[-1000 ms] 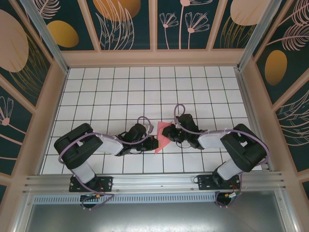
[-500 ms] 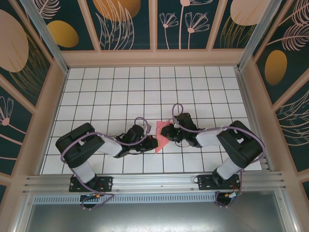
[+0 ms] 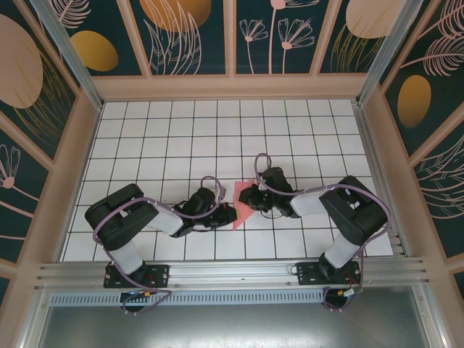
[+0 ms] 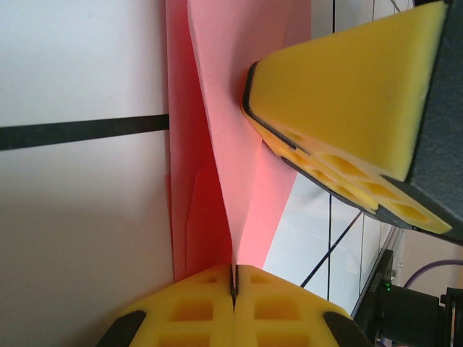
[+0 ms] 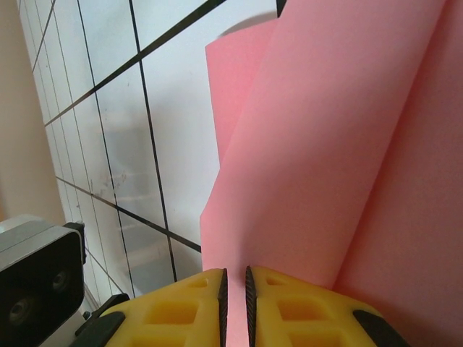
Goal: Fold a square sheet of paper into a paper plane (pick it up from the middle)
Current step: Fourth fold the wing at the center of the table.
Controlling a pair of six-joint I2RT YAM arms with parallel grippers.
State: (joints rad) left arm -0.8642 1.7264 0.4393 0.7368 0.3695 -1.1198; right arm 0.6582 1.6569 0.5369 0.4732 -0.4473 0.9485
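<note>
The sheet of paper [image 3: 240,219] is pink-red, folded into several layers, and stands up off the white tiles between my two grippers, near the middle front of the table. My left gripper [image 3: 230,214] comes at it from the left. In the left wrist view that gripper [image 4: 234,278] is shut on a thin upright edge of the paper [image 4: 224,94]. My right gripper [image 3: 246,199] reaches in from the right, and one of its yellow fingers [image 4: 347,87] lies against the paper's far side. In the right wrist view its jaws [image 5: 233,289] stand a sliver apart with the paper [image 5: 325,144] behind them, not gripped.
The table [image 3: 181,138] is white tiles with black grid lines, with free room behind and to both sides of the grippers. Beige-framed patterned walls [image 3: 80,145] close it in on three sides. An aluminium rail [image 3: 232,274] runs along the near edge, over the arm bases.
My right gripper has slid a little to the left, closer to the left gripper, so less of the paper shows between them. The left arm has hardly moved.
</note>
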